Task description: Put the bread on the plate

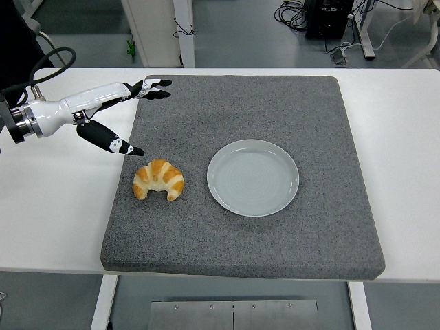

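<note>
A golden croissant [159, 179] lies on the grey mat [275, 103], left of an empty pale blue-grey plate [253, 177]. My left hand [139, 118] reaches in from the left edge, white with black fingers, and is above and behind the croissant, apart from it. Its fingers [155, 89] are spread toward the mat's back left corner and the thumb [115, 145] points down toward the croissant. It holds nothing. The right arm is out of view.
The mat covers most of the white table [399, 137]. Cables and furniture legs show on the floor beyond the table's far edge.
</note>
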`<action>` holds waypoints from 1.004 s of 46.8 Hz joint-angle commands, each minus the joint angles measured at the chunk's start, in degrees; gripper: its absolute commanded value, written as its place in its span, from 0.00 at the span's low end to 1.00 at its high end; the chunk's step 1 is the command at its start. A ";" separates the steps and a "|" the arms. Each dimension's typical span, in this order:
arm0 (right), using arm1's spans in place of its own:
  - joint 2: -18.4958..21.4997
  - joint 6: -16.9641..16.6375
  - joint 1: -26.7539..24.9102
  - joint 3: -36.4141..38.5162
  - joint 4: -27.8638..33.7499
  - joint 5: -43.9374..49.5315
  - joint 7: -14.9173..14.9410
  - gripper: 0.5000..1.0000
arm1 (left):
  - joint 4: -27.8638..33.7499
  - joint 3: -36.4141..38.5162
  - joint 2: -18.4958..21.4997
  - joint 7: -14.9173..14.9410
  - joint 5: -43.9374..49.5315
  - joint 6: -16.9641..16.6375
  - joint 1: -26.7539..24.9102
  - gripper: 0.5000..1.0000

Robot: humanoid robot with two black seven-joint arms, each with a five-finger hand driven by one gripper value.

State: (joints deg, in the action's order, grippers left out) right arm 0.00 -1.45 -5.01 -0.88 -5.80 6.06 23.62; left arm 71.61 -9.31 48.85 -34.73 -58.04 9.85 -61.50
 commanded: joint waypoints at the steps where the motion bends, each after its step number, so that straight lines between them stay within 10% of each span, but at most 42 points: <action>1: 0.00 0.04 0.00 0.00 0.00 0.00 0.02 1.00 | -2.17 -0.01 -0.34 -0.27 -1.72 1.23 0.06 0.89; 26: 0.00 -0.05 0.00 0.00 0.00 0.00 0.02 1.00 | -2.52 1.66 -0.43 -0.27 -14.03 0.52 1.55 0.85; 47: 0.00 0.04 0.00 0.00 0.00 0.00 0.02 1.00 | -2.61 6.67 -5.17 0.36 -17.11 -9.05 3.58 0.83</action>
State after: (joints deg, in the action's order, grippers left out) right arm 0.00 -1.42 -5.00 -0.88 -5.81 6.06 23.63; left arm 68.98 -3.75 44.46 -34.67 -75.15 1.84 -57.83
